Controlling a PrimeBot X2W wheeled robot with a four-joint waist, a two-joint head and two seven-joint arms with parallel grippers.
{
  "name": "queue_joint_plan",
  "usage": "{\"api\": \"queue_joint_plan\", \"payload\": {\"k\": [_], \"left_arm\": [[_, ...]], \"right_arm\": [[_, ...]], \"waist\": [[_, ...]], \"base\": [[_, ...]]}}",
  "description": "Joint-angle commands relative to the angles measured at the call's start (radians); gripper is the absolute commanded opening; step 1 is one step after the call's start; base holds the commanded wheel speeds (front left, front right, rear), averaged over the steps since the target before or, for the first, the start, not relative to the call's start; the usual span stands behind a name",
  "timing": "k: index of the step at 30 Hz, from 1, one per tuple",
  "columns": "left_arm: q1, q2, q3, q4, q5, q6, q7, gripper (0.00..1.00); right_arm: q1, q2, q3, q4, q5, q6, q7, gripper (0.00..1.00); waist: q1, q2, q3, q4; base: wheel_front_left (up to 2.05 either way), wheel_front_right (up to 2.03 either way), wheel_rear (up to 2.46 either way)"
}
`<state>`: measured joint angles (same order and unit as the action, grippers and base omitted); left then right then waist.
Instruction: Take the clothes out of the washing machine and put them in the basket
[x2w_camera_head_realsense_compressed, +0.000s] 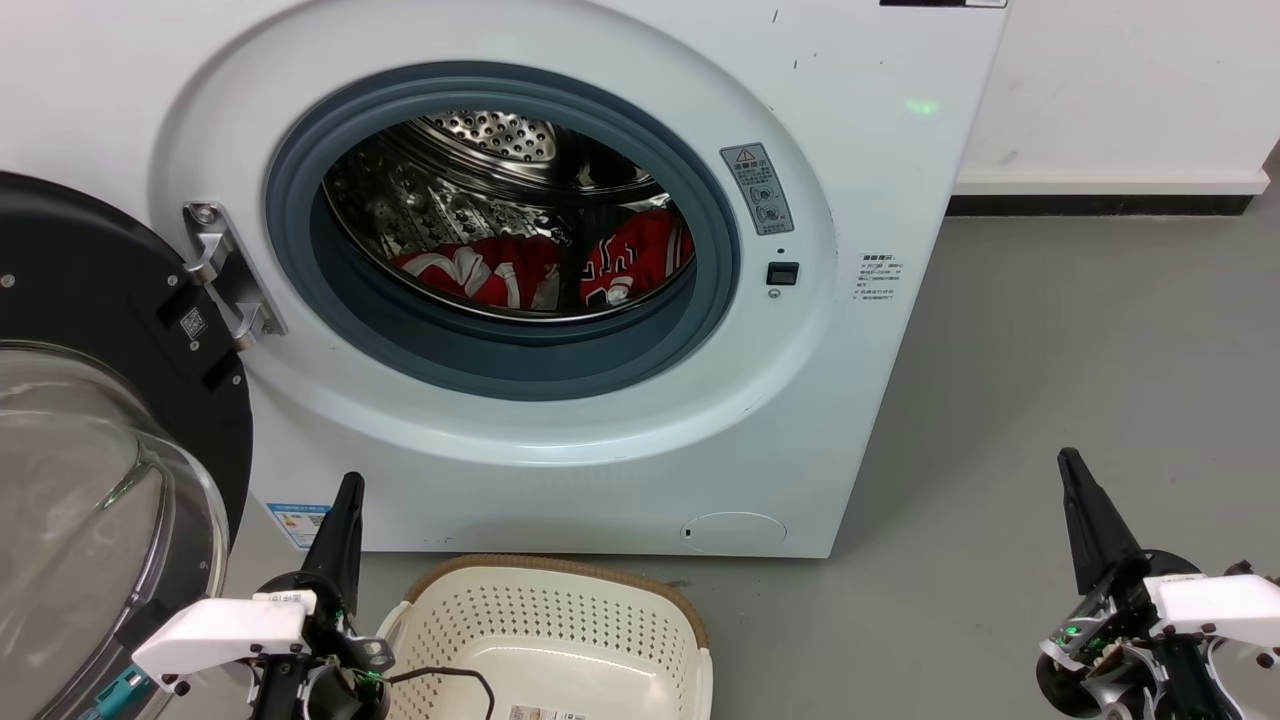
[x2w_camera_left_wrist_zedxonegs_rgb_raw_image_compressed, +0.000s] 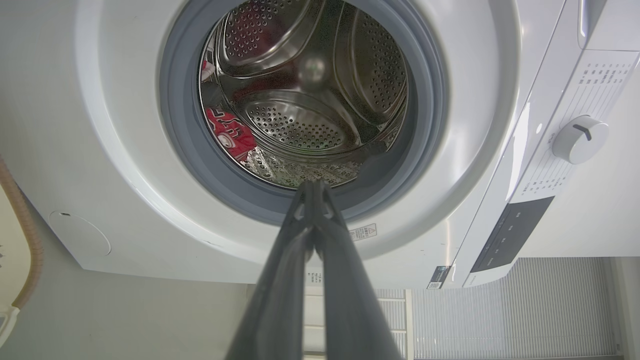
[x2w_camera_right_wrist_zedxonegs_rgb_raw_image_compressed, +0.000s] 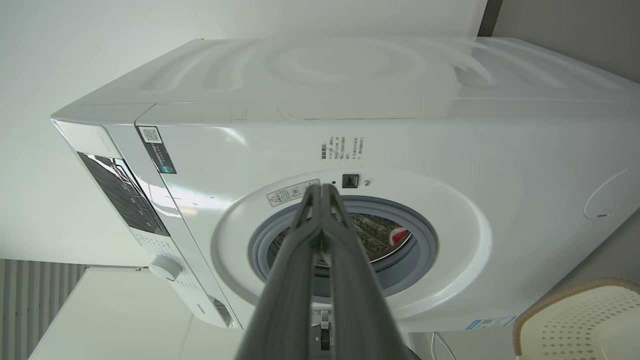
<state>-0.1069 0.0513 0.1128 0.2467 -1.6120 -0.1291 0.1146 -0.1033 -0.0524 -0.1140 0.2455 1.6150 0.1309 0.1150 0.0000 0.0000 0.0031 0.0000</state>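
Retrieval not begun: the red sports clothes lie inside the washing machine at frame centre, with the basket below. The left end effector and right end effector are closed, empty — next, one must open and reach inside.

No wording reads clearly. The washing machine bears a warning-triangle sticker at two o'clock of its opening, its print illegible.
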Motion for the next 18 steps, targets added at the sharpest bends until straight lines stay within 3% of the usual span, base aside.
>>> {"api": "queue_joint_plan", "payload": {"k": [1, 18], "left_arm": [[-0.007, -0.002, 0.003, -0.001, -0.002, -0.004, 0.002, 0.00], [-0.007, -0.002, 0.003, -0.001, -0.002, -0.004, 0.002, 0.00]], "right_arm": [[-0.013, 0.003, 0.000, 0.001, -0.004, 0.000, 0.000, 0.00], [-0.013, 0.003, 0.001, 0.001, -0.004, 0.000, 0.000, 0.00]], "waist": [[0.0000, 0.0000, 0.000, 0.000], [0.0000, 0.0000, 0.000, 0.000]], "base": [[0.00, 0.00, 0.00], [0.00, 0.00, 0.00]]}}
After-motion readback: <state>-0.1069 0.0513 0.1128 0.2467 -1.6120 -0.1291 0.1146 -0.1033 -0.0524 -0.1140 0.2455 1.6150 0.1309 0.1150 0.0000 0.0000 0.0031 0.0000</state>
